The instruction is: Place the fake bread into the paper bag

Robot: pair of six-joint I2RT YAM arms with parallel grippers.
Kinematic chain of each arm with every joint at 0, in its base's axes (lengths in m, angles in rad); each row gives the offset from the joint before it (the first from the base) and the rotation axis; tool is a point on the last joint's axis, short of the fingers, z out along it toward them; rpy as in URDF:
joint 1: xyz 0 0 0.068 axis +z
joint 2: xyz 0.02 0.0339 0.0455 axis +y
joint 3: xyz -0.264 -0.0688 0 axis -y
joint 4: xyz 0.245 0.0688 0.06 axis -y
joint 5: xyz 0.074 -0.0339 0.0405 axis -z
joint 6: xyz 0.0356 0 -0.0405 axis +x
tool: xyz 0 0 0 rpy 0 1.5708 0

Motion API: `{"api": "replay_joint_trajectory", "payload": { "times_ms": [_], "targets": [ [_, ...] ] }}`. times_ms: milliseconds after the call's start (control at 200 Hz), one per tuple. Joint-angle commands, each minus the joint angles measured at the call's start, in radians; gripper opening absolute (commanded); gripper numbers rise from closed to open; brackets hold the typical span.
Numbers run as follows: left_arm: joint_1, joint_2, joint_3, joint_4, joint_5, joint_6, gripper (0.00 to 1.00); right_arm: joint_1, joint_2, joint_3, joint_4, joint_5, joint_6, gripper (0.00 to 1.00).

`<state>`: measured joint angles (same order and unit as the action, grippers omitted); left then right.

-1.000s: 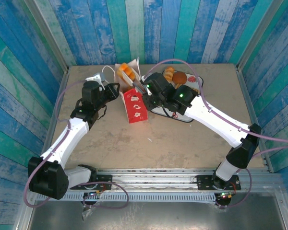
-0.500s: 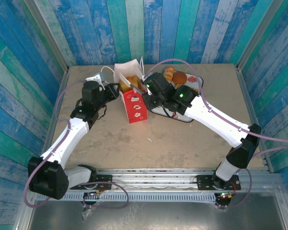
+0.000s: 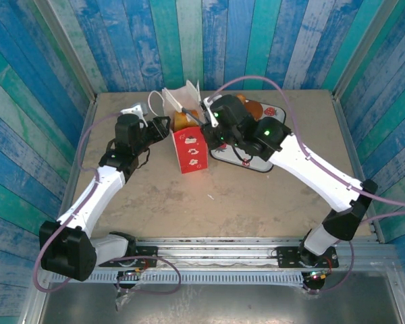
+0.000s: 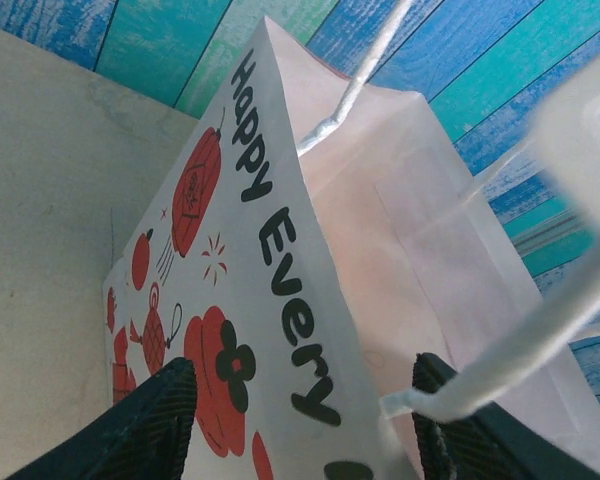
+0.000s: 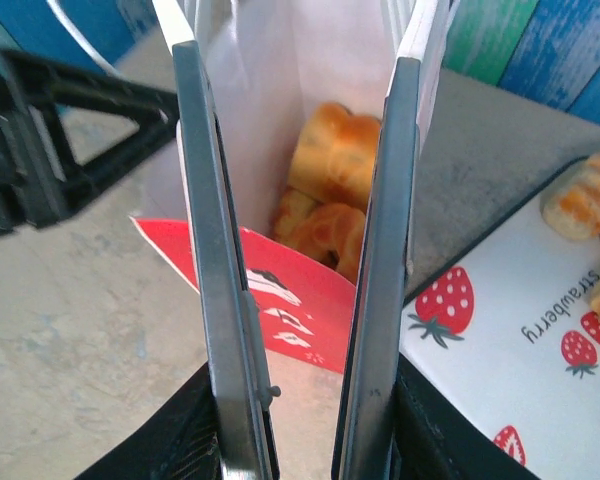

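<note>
right wrist view: the right pincer (image 5: 298, 100), spread and empty, straddles the open mouth of the paper bag (image 5: 290, 290), which stands upright on the surface (image 5: 60, 300), mouth up, fake bread (image 5: 330, 160) piled inside. left pincer (image 4: 310, 420) flanks the bag's edge; pinching or not, cannot tell.

Desk: Read me the hardware as you see it.

Operator: Item one, left arm (image 3: 100, 183): white link shells, black joint housings, with a lilac cable (image 3: 85, 147) running alongside. Item two, right arm (image 3: 310, 169): same white-and-black build, green lamps (image 3: 264, 133) lit on two housings, and a second lilac cable (image 3: 250, 81). Item three, right gripper (image 5: 298, 60): I log two flat grey metal fingers (image 5: 202, 250) and one small screw (image 5: 271, 391). Item four, left gripper (image 4: 302, 372): black ribbed fingertips (image 4: 155, 420).
</note>
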<state>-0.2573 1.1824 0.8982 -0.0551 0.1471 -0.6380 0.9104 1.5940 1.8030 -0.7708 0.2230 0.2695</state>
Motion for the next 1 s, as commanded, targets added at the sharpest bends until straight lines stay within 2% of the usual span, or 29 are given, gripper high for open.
{"api": "replay_joint_trajectory", "payload": {
  "times_ms": [0, 185, 326, 536, 621, 846, 997],
  "targets": [
    [0.003, -0.067, -0.002, -0.008, 0.023, 0.025, 0.64, 0.006, -0.086, 0.062, 0.04, -0.03, 0.014, 0.39],
    [0.003, -0.101, -0.006, -0.025, 0.023, 0.04, 0.7, 0.003, -0.159, 0.1, 0.062, -0.059, 0.012, 0.4],
    [0.003, -0.134, -0.015, -0.039, 0.022, 0.05, 0.74, -0.056, -0.223, 0.073, 0.035, -0.04, 0.011, 0.4],
    [0.004, -0.196, -0.034, -0.074, -0.016, 0.085, 0.83, -0.301, -0.291, -0.008, -0.13, -0.095, -0.004, 0.4],
    [0.004, -0.224, -0.043, -0.08, -0.039, 0.099, 0.87, -0.439, -0.307, -0.071, -0.163, -0.141, -0.015, 0.4],
    [0.004, -0.29, -0.077, -0.089, -0.109, 0.136, 1.0, -0.672, -0.281, -0.239, -0.126, -0.3, -0.011, 0.39],
    [0.004, -0.314, -0.094, -0.097, -0.131, 0.155, 0.99, -0.761, -0.224, -0.337, -0.028, -0.363, 0.011, 0.38]
  ]
}}
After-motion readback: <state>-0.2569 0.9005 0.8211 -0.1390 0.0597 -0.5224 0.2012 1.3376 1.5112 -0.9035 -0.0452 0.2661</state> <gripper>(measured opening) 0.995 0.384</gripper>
